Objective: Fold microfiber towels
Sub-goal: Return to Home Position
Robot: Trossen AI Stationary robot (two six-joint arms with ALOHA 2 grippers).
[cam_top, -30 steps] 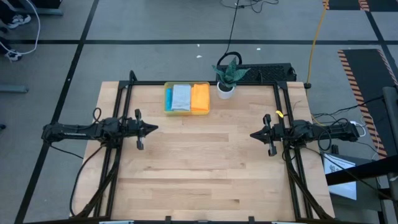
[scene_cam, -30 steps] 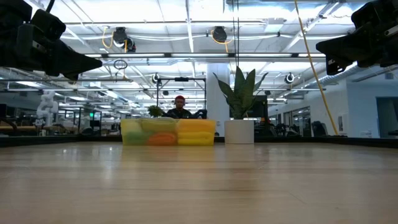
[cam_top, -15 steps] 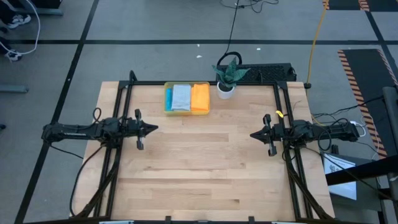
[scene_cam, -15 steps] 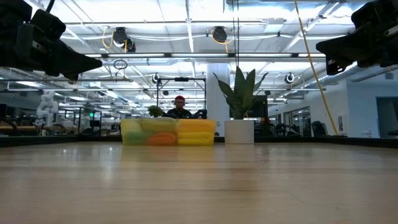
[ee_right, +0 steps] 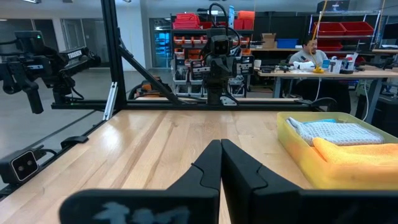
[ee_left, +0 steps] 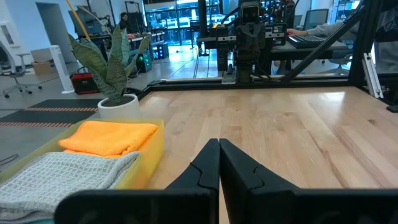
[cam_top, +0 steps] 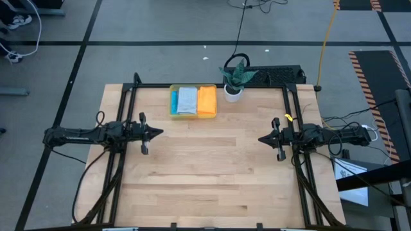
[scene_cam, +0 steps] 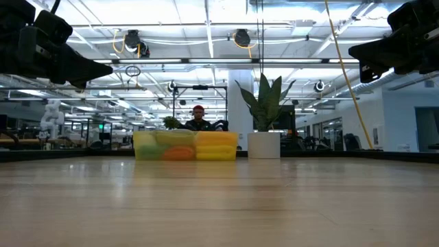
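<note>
The microfiber towels lie folded in a translucent yellow tray at the table's far edge: a bright blue one, a light grey one and an orange one. The wrist views show the grey and orange towels too. My left gripper hovers shut and level at the table's left side. At the right side my right gripper does the same. The two point at each other, and both hold nothing.
A potted plant in a white pot stands just right of the tray at the far edge. Black frame rails run along the table's left, right and far sides. Bare wood stretches between the grippers. A person sits beyond the table.
</note>
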